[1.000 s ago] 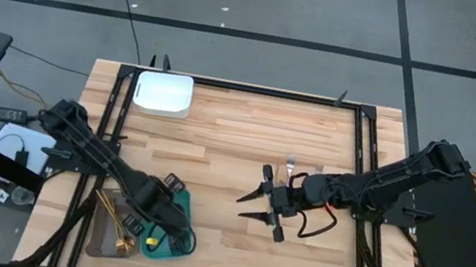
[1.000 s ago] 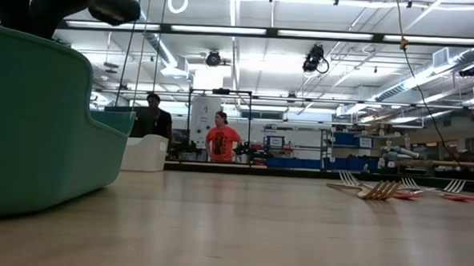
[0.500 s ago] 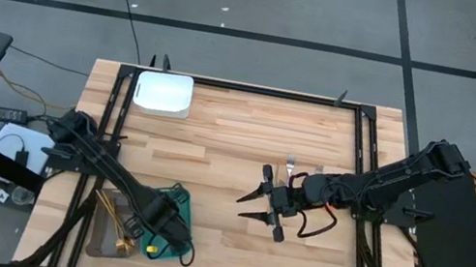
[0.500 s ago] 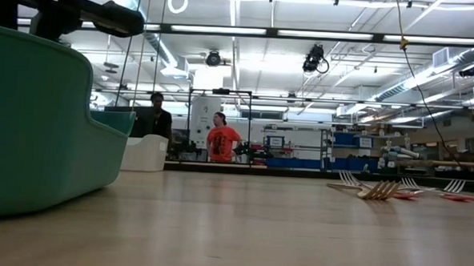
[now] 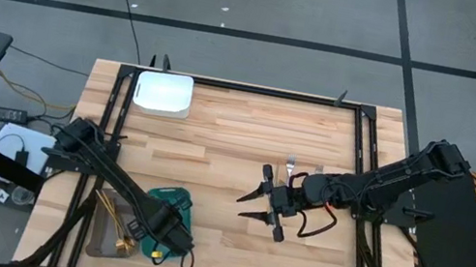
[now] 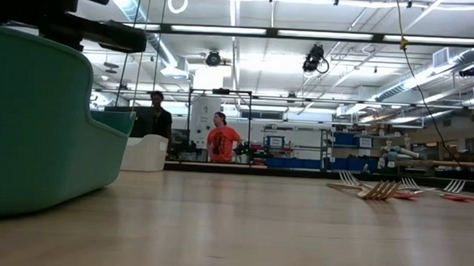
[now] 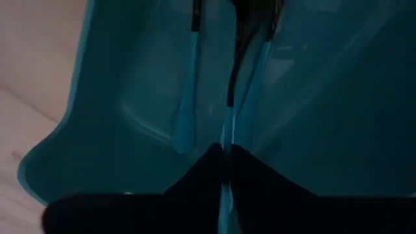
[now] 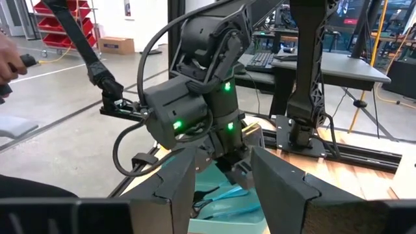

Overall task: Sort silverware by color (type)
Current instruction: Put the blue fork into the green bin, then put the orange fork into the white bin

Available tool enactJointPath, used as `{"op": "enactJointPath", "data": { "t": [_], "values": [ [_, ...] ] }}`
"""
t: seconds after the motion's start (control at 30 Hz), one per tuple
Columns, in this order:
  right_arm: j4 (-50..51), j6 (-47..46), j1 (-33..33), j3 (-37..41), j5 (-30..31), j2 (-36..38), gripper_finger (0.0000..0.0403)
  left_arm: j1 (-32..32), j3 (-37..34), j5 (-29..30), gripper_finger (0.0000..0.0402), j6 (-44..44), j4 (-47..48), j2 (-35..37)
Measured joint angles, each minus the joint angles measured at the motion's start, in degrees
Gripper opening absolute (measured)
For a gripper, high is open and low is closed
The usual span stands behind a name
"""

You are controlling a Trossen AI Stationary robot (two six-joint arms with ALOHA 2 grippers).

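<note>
where it lies, teal-blue silverware (image 7: 229,97) lengthwise in teal tray (image 7: 117,130)

three trays (image 5: 163,93), perhaps three teal-blue utensils (image 7: 188,91) inside one.

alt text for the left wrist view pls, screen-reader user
The left gripper, fingers nearly together, pinches a slim teal-blue utensil down inside the teal tray. Two more teal-blue utensils lie in the tray either side of it; pale wood table shows beyond the rim.

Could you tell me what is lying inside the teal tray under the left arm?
Teal-blue silverware with dark ends lies along the teal tray floor. The left hand holds one piece and hides whatever sits beneath it.
</note>
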State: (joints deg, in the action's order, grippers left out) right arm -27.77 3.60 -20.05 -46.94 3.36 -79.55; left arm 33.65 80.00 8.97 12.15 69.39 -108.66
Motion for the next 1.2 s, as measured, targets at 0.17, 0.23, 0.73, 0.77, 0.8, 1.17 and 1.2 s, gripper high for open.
{"op": "enactJointPath", "data": {
  "t": [0.17,0.23,0.73,0.77,0.8,1.17,1.2],
  "values": [
    [-0.02,-0.05,0.0,0.0,0.0,0.0,0.016,0.0,0.01,-0.13,0.0082,-1.28,-0.36,0.27],
    [0.16,-0.57,0.0,0.0,0.19,0.0,0.016,0.0,-0.02,-0.01,0.0102,-2.31,-0.26,0.46],
    [19.05,-6.56,0.0,0.02,9.51,0.04,0.016,-1.27,9.4,11.93,0.0126,-7.43,-1.59,0.87],
    [19.83,-6.67,0.0,0.02,9.51,0.04,0.016,-1.5,9.74,12.02,0.0126,-7.44,-2.27,0.87],
    [20.58,-6.67,0.0,0.02,9.53,0.04,0.016,-1.71,9.98,12.02,0.0126,-7.44,-2.74,0.87],
    [35.18,-8.53,1.36,0.02,12.15,0.04,0.016,-3.46,11.13,12.03,0.0126,-20.19,-10.96,0.87],
    [36.53,-9.18,1.56,0.02,12.17,0.04,0.016,-3.59,11.13,12.03,0.0126,-20.77,-11.73,0.87]
  ]
}}
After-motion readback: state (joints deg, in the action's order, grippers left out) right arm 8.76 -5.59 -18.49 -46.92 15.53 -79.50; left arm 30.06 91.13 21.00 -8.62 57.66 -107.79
